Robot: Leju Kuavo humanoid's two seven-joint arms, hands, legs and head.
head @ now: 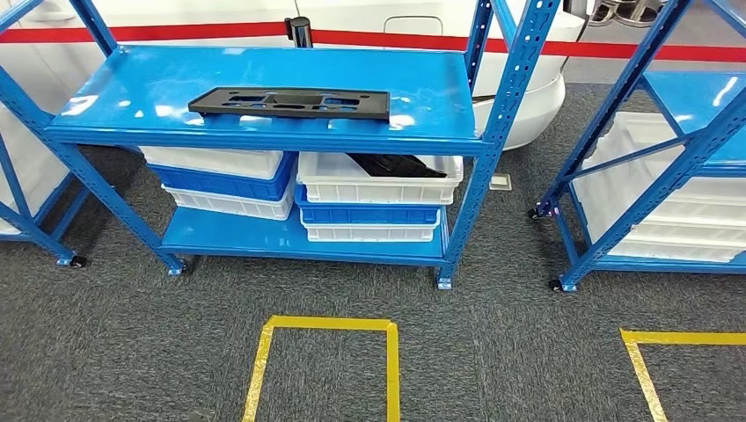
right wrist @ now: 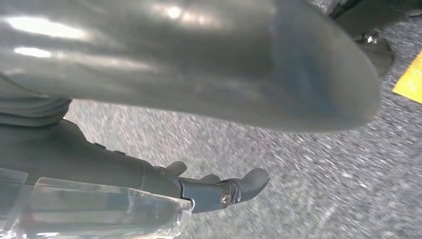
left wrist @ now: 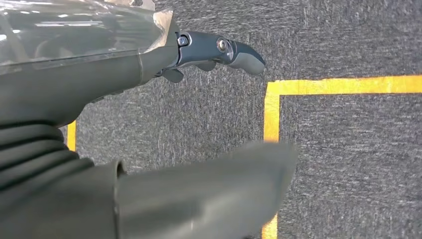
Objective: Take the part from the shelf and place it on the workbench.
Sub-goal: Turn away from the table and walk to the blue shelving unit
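A flat black part [head: 290, 102] with several cut-outs lies lengthwise on the top board of the blue shelf [head: 141, 97], a little back from its front edge. In the left wrist view my left hand [left wrist: 89, 69] hangs over grey carpet, thumb and fingers [left wrist: 234, 52] apart with nothing between them. My right hand [right wrist: 164, 74] likewise hangs above the carpet in the right wrist view, its fingers [right wrist: 234, 189] spread away from the thumb and holding nothing.
Below the top board, stacked white and blue bins [head: 224, 180] stand on the lower board; the upper right bin [head: 378, 180] holds another black piece [head: 396, 165]. A second blue shelf [head: 669, 141] stands to the right. Yellow tape squares [head: 330, 325] mark the carpet in front.
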